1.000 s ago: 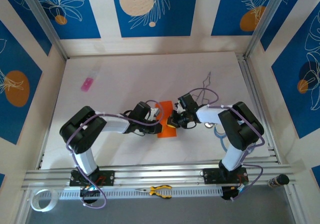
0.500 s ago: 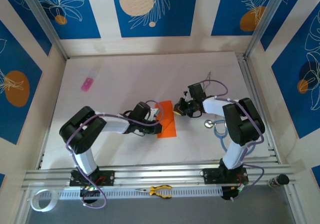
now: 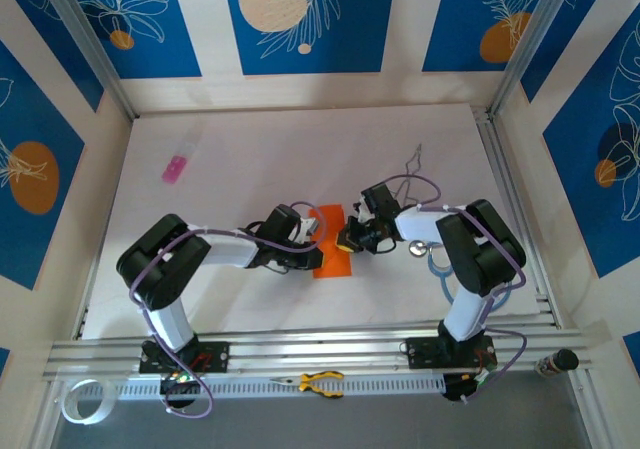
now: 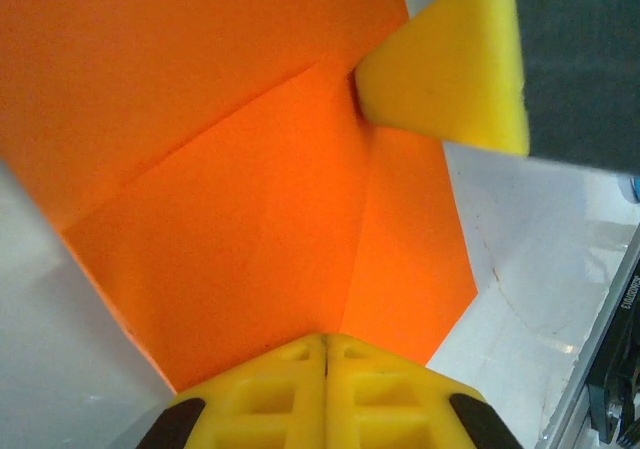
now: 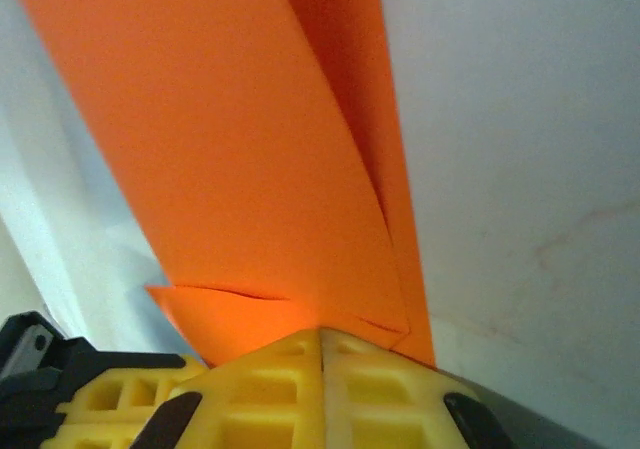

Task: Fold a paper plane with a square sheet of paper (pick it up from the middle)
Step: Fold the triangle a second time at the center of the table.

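The square sheet of paper (image 3: 330,231) is bright orange, folded into a narrower creased shape, and lies flat on the white table (image 3: 250,159) between the two arms. In the left wrist view its overlapping flaps (image 4: 250,219) meet along a crease. My left gripper (image 3: 318,257) is shut, its yellow tips (image 4: 325,347) resting on the sheet's near left edge. My right gripper (image 3: 348,239) is also shut, tips (image 5: 322,337) pressed on the sheet's right side (image 5: 250,169). One yellow fingertip (image 4: 450,69) of the right gripper shows touching the crease. No finished paper plane is visible.
A small pink object (image 3: 176,169) lies far left on the table. Yellow-handled pliers (image 3: 320,382) and a tape roll (image 3: 80,401) sit below the front rail. A round ring (image 3: 425,251) lies beside the right arm. Walls close off three sides.
The right gripper lifted away to the upper right, then came back down onto the sheet's right side. The left gripper stayed on the sheet.
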`<state>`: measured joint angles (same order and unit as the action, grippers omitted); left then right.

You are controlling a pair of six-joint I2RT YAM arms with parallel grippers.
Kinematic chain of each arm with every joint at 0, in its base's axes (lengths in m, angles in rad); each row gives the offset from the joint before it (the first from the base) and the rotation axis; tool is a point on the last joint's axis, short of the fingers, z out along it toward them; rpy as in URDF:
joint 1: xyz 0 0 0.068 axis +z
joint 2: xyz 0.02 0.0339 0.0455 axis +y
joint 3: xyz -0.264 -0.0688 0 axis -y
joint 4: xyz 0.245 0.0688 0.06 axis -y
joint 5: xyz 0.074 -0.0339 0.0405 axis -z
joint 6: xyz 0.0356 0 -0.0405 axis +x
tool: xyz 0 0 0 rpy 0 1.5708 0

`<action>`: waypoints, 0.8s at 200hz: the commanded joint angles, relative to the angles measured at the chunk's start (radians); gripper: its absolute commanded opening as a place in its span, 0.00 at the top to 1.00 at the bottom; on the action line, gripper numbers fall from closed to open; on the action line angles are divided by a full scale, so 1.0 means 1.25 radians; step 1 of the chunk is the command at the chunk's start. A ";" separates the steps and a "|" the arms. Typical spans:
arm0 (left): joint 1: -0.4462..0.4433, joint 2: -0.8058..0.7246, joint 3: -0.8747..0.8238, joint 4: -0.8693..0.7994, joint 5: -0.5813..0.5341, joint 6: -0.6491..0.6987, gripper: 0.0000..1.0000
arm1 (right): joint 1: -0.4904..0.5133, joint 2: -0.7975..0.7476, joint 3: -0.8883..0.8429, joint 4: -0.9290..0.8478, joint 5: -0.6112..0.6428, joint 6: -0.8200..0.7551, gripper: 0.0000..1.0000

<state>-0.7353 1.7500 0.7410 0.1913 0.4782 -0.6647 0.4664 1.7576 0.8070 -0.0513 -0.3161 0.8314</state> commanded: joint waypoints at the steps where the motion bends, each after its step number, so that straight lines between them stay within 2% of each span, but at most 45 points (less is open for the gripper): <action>1: -0.001 -0.030 -0.001 -0.036 0.009 -0.021 1.00 | -0.010 0.025 -0.018 0.001 -0.001 -0.005 1.00; 38: -0.002 -0.044 0.043 -0.008 0.009 -0.052 0.98 | -0.007 0.024 -0.028 0.014 -0.012 -0.002 1.00; 113: -0.008 0.094 0.126 0.015 0.036 -0.088 0.97 | -0.009 0.019 -0.046 0.026 -0.010 0.011 1.00; 160: -0.024 0.088 0.081 -0.055 -0.021 -0.067 0.97 | -0.010 0.023 -0.057 0.023 0.003 0.014 1.00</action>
<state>-0.7483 1.8732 0.8833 0.2005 0.4850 -0.7612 0.4557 1.7653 0.7715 0.0406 -0.3481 0.8394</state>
